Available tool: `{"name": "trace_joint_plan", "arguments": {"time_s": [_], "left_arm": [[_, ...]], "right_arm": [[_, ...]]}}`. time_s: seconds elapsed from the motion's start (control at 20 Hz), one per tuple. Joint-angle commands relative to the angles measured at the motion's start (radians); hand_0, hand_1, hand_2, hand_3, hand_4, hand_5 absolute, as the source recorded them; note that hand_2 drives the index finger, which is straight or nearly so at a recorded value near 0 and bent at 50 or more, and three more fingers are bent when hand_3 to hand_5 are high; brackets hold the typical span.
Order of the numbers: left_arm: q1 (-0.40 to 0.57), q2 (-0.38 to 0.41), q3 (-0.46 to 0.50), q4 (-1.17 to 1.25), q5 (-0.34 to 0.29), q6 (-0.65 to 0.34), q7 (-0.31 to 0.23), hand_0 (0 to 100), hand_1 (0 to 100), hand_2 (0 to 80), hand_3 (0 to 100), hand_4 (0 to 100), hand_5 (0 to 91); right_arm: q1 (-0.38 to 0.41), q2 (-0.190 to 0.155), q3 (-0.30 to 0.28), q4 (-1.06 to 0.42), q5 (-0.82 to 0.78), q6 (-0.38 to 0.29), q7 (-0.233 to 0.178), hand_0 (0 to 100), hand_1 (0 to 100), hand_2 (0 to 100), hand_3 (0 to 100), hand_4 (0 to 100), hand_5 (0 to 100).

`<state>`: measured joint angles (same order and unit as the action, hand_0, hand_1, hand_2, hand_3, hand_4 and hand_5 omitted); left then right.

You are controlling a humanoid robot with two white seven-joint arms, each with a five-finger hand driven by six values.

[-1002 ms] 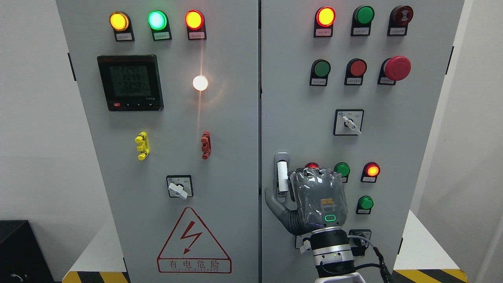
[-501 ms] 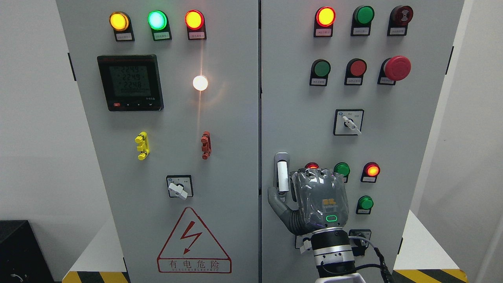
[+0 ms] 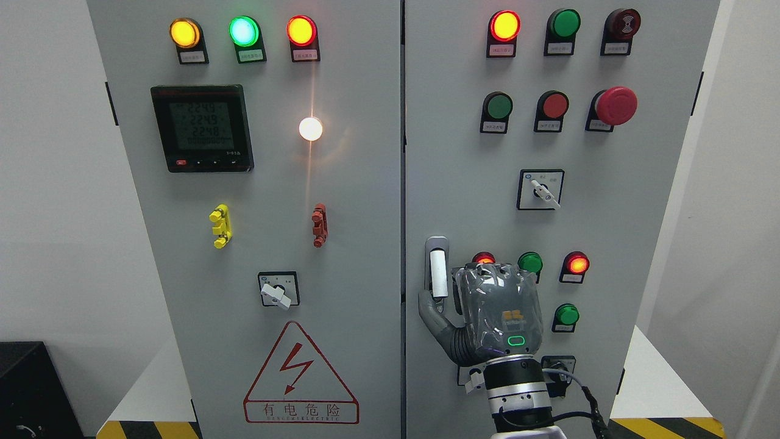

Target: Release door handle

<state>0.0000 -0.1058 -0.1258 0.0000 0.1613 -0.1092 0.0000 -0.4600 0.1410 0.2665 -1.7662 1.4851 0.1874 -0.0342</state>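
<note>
Right hand (image 3: 487, 308) raised against the right cabinet door (image 3: 609, 231), door handle (image 3: 437, 268) at its ten o'clock, thumb seen below the handle, finger grip not discernible.

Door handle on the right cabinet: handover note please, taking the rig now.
Right hand: at the door handle, thumb below its lower end, knuckles just right of it; whether the fingers grip it cannot be told from behind.
Left hand: out of view.
Right cabinet door: looks shut, handle upright.
Done: nothing confirmed.
Left: open the fingers and draw the hand clear of the handle, minding the small indicator lamps beside it.
</note>
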Motion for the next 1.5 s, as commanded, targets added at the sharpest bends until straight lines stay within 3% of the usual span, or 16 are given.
{"name": "trace_joint_plan", "arguments": {"time_s": [0.0, 1.45], "left_arm": [[-0.026, 0.000, 0.000, 0.029, 0.001, 0.000, 0.000, 12, 56, 0.0, 0, 0, 0.0], [-0.026, 0.000, 0.000, 0.029, 0.000, 0.000, 0.000, 12, 56, 0.0, 0, 0, 0.0]], "right_arm": [[0.008, 0.000, -0.001, -0.010, 0.000, 0.004, 0.000, 40, 39, 95, 100, 99, 100], [-0.003, 0.000, -0.013, -0.003, -0.002, 0.017, 0.002, 47, 38, 95, 100, 99, 100]]}}
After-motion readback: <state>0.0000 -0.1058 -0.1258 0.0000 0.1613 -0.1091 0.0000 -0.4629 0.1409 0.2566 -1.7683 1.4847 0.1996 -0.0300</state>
